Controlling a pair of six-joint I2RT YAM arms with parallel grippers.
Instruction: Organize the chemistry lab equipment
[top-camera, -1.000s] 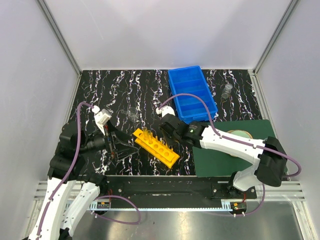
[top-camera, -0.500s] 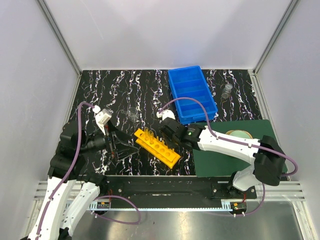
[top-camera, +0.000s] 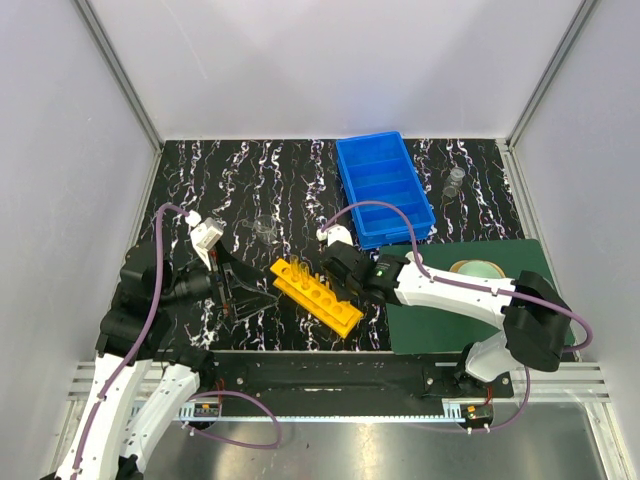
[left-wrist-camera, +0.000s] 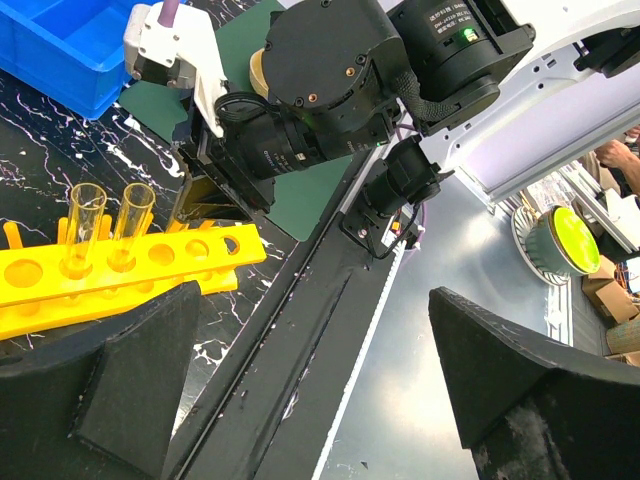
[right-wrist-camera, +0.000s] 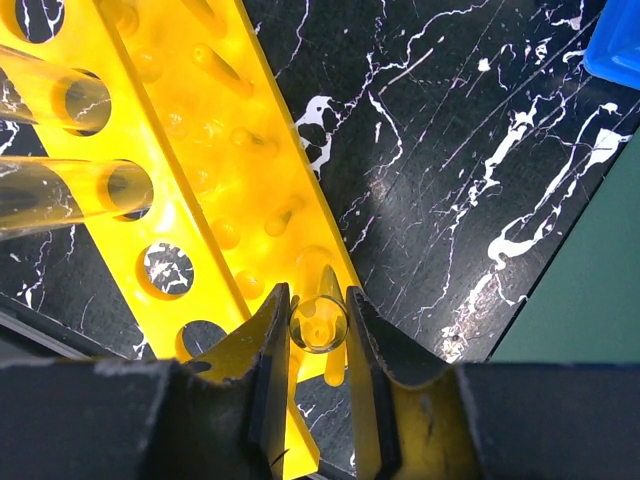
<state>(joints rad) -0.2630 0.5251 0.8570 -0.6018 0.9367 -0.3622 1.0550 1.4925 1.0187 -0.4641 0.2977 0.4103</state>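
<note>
Overhead: a black marbled table (top-camera: 250, 180), with a yellow rack (top-camera: 315, 293) lying slantwise just toward 6 o'clock of centre and a blue bin (top-camera: 385, 188) at 1 o'clock. At the rack's 3 o'clock end: the right gripper (right-wrist-camera: 316, 302), pressed onto a clear glass tube (right-wrist-camera: 318, 322) and pinching it upright, open mouth facing the wrist camera. At 9 o'clock of the rack: the left gripper (left-wrist-camera: 312, 300), spread wide, holding nothing, apart from the rack. Seated in the holes at the rack's 10 o'clock end: two more tubes (left-wrist-camera: 85, 215). Probably the step in hand: lowering the pinched tube into an empty hole (right-wrist-camera: 165, 268). In the right wrist view, hangs over the rack's outer rail rather than over a hole, with the open holes at about 9 o'clock of it; cannot tell whether its bottom touches the plastic. To do this well: shift toward 9 o'clock until the rim centres over the nearest open hole, keep the glass plumb, then come straight down slowly. Loosen the grip only once the bottom rests. Push sideways as little as possible, since a light plastic rack seems apt to skid and smooth glass to slip. Keep clear of the two seated tubes while backing away.
</note>
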